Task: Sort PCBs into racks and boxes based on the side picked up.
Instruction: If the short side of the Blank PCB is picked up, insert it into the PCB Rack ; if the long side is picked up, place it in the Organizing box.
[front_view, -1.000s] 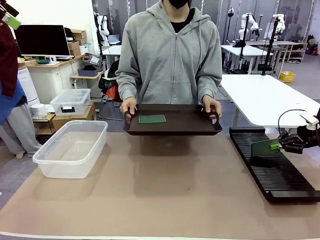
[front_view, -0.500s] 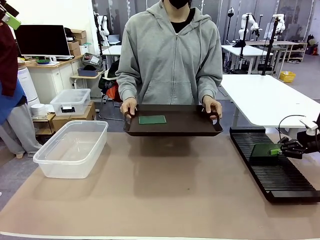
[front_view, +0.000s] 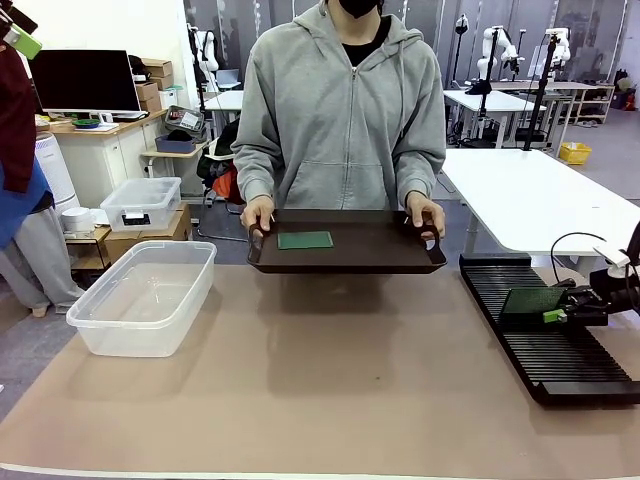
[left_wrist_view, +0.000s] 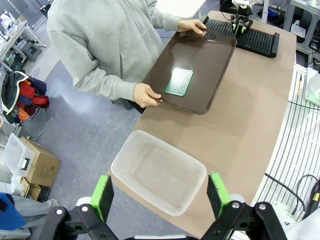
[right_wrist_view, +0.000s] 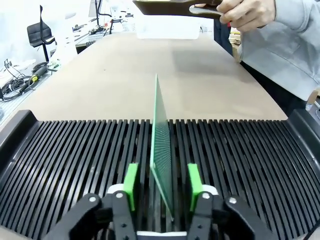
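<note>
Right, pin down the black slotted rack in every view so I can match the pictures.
Front view: the rack lies along the right side of the table.
Left wrist view: rack at the top, right of centre, past the tray.
Right wrist view: rack across the lower half.
Shared landmark: the brown handled tray.

Bright, even light — soft shadows

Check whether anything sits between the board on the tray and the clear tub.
Nothing visible does. The board lies flat in the tray that the person holds at the table's far edge; the tub stands open, toward the robot's left.
</note>
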